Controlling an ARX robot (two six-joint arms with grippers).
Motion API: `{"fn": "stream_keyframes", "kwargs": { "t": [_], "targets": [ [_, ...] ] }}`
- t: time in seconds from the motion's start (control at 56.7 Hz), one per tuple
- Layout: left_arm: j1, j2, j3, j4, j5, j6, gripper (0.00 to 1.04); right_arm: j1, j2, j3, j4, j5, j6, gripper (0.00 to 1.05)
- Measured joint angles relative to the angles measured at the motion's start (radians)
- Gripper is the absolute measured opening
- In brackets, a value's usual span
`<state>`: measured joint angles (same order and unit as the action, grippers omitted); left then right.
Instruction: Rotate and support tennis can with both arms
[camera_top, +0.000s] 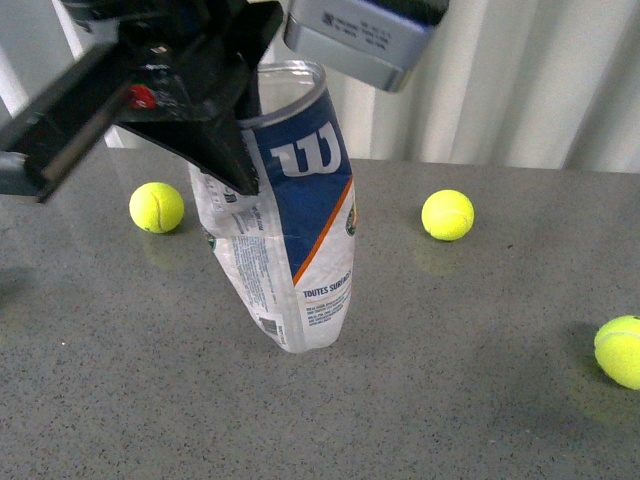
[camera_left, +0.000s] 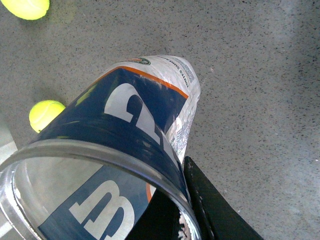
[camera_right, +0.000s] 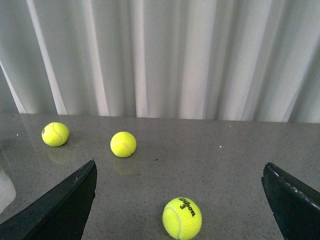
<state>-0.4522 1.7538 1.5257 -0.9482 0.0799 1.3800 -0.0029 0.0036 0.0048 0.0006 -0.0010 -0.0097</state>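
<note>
While tennis can (camera_top: 300, 230) hangs tilted above tabletop (camera_top: 480, 380), left hand (camera_top: 240, 160) pinches its upper wall; right hand (camera_right: 180, 167) spread wide, empty; tennis balls (camera_top: 447, 215) nearby.

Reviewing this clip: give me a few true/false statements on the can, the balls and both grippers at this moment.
1. The tennis can is held tilted above the table. True.
2. The left gripper holds the can near its base. False: it grips the wall at the open top rim.
3. The right gripper is shut on the can. False: its jaws stand wide apart with nothing between them.
4. Three tennis balls lie on the table. True.
</note>
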Motion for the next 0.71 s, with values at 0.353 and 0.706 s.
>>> {"fn": "stream_keyframes", "kwargs": {
  "t": [0.353, 0.706],
  "targets": [
    [-0.008, 0.15, 0.026, 0.146, -0.082, 0.007, 0.04, 0.0, 0.0, 0.0, 0.0, 0.0, 0.0, 0.98],
    [0.015, 0.182, 0.0, 0.164, -0.108, 0.035, 0.04, 0.0, 0.0, 0.0, 0.0, 0.0, 0.0, 0.98]
  ]
}}
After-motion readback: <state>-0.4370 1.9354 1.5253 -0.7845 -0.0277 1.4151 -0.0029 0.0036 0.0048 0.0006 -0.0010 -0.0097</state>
